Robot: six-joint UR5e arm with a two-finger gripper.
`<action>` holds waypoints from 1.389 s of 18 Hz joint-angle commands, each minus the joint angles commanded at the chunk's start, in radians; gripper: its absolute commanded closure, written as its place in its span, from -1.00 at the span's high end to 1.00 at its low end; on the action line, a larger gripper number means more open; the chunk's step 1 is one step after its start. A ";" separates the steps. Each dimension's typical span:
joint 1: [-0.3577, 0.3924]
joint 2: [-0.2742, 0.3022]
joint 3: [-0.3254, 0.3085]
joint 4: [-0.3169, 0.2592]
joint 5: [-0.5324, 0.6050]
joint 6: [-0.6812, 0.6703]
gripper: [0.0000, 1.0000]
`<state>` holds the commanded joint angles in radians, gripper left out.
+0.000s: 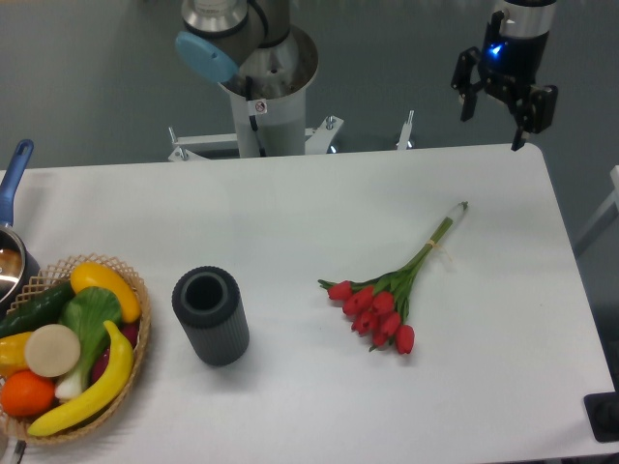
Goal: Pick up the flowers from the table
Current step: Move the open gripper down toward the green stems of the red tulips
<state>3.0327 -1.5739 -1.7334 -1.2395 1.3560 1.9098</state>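
Note:
The flowers, a small bunch of red tulips with green leaves and a long thin stem, lie flat on the white table, right of centre. The blooms point toward the front left and the stem end reaches toward the back right. My gripper hangs in the air above the table's back right corner, well behind and to the right of the stem tip. Its two black fingers stand apart with nothing between them.
A dark grey ribbed cylinder vase stands upright left of the flowers. A wicker basket with banana and vegetables sits at the front left edge. A blue-handled pot is at the far left. The robot base stands behind the table.

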 joint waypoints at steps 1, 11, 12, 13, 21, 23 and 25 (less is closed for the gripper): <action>-0.002 0.000 -0.006 0.006 0.003 0.008 1.00; -0.011 -0.002 -0.069 0.012 -0.064 -0.150 1.00; -0.012 -0.003 -0.075 0.012 -0.066 -0.184 1.00; -0.015 -0.012 -0.075 0.012 -0.066 -0.218 1.00; -0.092 -0.158 -0.120 0.164 -0.060 -0.319 1.00; -0.110 -0.184 -0.121 0.176 -0.060 -0.333 1.00; -0.121 -0.204 -0.133 0.196 -0.060 -0.338 1.00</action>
<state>2.9116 -1.7778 -1.8668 -1.0432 1.2962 1.5723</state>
